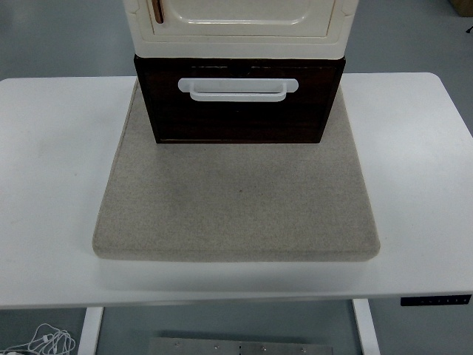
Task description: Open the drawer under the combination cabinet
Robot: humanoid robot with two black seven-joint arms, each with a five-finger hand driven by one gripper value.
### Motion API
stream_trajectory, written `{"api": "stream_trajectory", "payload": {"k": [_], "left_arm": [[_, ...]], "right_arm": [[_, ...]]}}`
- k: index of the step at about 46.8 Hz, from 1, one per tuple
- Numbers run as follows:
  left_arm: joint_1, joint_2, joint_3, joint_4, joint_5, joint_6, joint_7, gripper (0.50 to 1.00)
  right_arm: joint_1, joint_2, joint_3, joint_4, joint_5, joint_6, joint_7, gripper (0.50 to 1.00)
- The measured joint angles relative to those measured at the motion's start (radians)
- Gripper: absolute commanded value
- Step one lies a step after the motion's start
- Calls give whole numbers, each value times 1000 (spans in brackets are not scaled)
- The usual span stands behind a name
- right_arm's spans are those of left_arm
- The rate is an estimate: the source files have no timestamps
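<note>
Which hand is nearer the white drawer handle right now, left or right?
Neither can be named: no hand is in view. The white handle sits untouched on the dark drawer, which looks closed under the cream cabinet.

We see a drawer [238,111] fronted in dark, wood-grained panel with a dull sheen, its handle [237,88] white, smooth plastic. The cabinet [238,26] above looks like glossy cream plastic. Beneath lies a grey mat [236,203], felt-like, matt and slightly rough. The bench [52,163] is smooth, matt white.
</note>
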Motion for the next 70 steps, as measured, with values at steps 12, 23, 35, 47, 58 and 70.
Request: {"api": "stream_trajectory", "payload": {"k": [12, 23, 35, 47, 58, 70], "left_arm": [[-160, -2, 386, -151, -2, -48, -47, 1000], [-247, -61, 612, -183, -2, -129, -80, 1000], [-244, -128, 734, -180, -2, -121, -83, 1000], [-155, -168, 743, -159, 1, -3, -68, 1000], [-128, -185, 747, -158, 24, 63, -64, 1000], [-98, -212, 781, -158, 55, 147, -56, 999]], "right_arm": [[0, 0, 0, 0, 0, 0, 0, 926], [0, 0, 0, 0, 0, 0, 0, 928], [0, 0, 0, 0, 0, 0, 0, 926], [0, 0, 0, 0, 0, 0, 0, 928], [0, 0, 0, 0, 0, 0, 0, 926], [0, 0, 0, 0, 0, 0, 0, 926]]}}
